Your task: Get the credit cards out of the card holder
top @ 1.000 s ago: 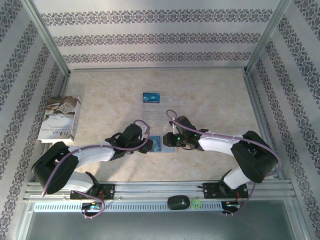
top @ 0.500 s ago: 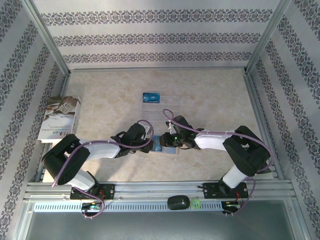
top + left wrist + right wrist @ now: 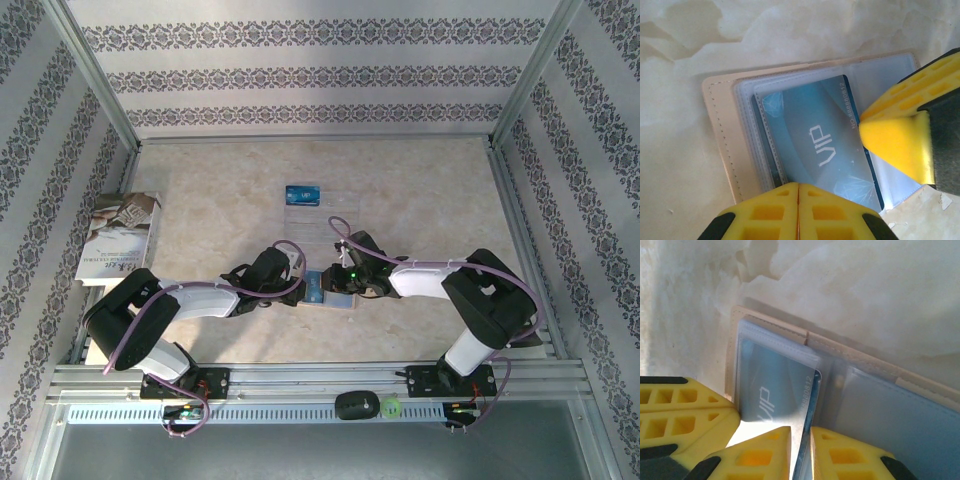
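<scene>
The card holder [image 3: 341, 301] lies open on the table between my two grippers, tan outside [image 3: 720, 145] with clear sleeves over a pale blue-grey lining [image 3: 890, 410]. A blue credit card [image 3: 810, 135] printed "VIP" sits in the left sleeve, its right edge lifted. My right gripper [image 3: 801, 432] [image 3: 335, 284] is closing on that raised card edge. My left gripper [image 3: 798, 186] [image 3: 300, 287] is shut with nothing between its fingers, its tips resting on the near edge of the sleeve. The right gripper's yellow finger [image 3: 895, 140] shows in the left wrist view.
A second blue card [image 3: 302, 194] lies on the clear plastic tray [image 3: 322, 218] behind the holder. A book [image 3: 120, 238] rests at the left wall. A dark object [image 3: 357, 405] and a green one [image 3: 391, 406] sit on the front rail.
Both arms have leaned in over the card holder. The left jaws have closed fully and the right jaws have narrowed onto the card's edge.
</scene>
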